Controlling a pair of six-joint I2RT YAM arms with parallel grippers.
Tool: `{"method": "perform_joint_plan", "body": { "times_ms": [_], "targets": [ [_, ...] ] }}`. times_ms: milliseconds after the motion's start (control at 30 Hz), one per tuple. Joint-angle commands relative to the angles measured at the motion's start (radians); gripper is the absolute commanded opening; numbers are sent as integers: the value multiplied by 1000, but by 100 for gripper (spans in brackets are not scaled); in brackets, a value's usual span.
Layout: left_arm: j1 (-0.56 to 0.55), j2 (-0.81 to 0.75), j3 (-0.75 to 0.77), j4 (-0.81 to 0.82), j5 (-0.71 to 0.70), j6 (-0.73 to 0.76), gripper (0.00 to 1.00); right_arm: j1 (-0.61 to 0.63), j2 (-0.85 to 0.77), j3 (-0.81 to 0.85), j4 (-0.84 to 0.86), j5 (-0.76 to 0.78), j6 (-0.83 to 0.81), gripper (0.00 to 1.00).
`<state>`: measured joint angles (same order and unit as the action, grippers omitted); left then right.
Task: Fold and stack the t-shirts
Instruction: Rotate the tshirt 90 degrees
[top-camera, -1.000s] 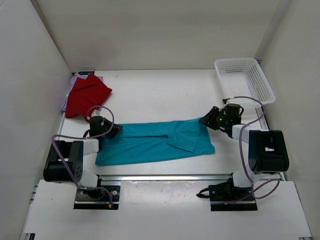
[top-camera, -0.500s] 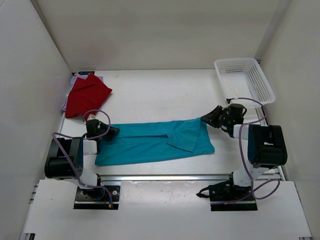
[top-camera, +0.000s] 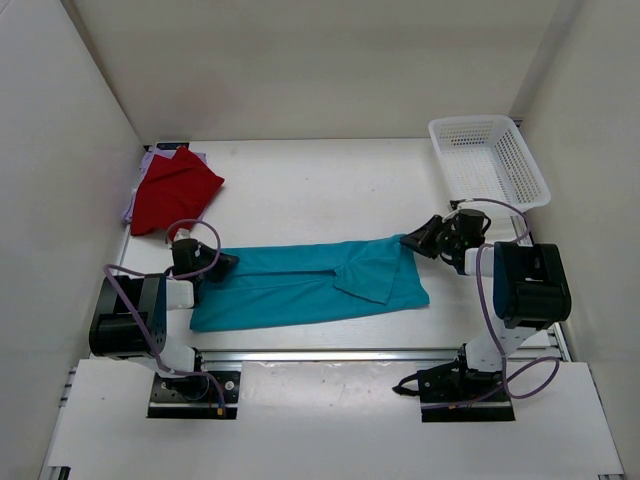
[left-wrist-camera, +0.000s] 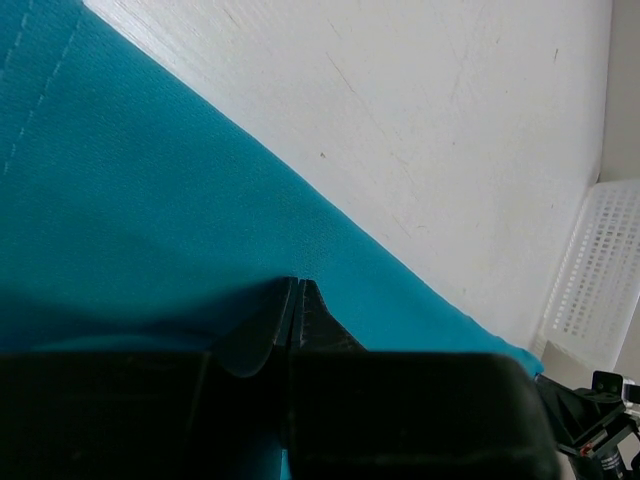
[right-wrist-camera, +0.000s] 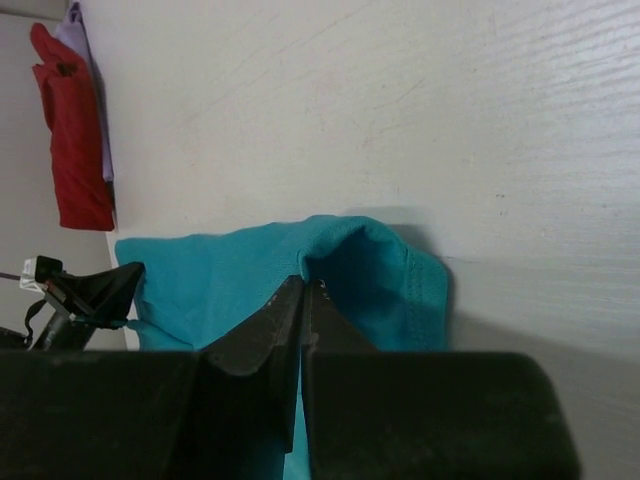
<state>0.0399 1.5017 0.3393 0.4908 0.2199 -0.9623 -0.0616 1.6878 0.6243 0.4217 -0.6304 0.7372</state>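
Grip set at both ends of the teal t-shirt (top-camera: 310, 285), which lies flat on the surface (top-camera: 300, 190) as a long band stretched between the two tools. On the left tool (top-camera: 228, 262) the fingers are together, clamped on the band's far corner. The right tool (top-camera: 408, 240) is pinched shut on a small raised fold of the far corner at the other end, clearest in its wrist view. Beyond the left tool, close by, the red t-shirt (top-camera: 172, 190) sits on the lavender t-shirt (top-camera: 128, 208), of which only an edge shows. Beyond the right tool stands the white basket (top-camera: 475, 121), not involved. Judgement: this is the grasp before a fold. To do it well, lift both corners evenly, keep the band lightly taut so it neither sags nor twists, confirm each pinch holds every layer, then lay edge on edge. Writing: none legible on cloth, basket or arms.
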Motion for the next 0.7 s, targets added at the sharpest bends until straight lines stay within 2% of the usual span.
{"method": "perform_joint_plan", "body": {
  "times_ms": [0, 200, 400, 433, 500, 600, 667],
  "targets": [
    [8, -8, -2, 14, -7, 4, 1, -23, -5, -1, 103, -12, 33, 0],
    [41, 2, -14, 23, -8, -22, 0, -47, 18, 38, 25, 58, -12, 0],
    [45, -23, -2, 8, -5, -26, 0, -50, 43, 34, 23, 98, -12, 2],
    [38, -26, -5, 8, -8, -20, 0, -47, 41, 37, 23, 91, -4, 5],
    [29, -55, 0, -8, -8, -22, 0, -46, 24, 44, 8, 81, -7, 24],
    [-10, -121, 20, -37, -27, -9, 4, -3, -66, 64, -65, 130, -50, 36],
    [-28, -167, 46, -75, -53, 20, 7, 37, -136, 98, -137, 217, -87, 37]
  ]
}}
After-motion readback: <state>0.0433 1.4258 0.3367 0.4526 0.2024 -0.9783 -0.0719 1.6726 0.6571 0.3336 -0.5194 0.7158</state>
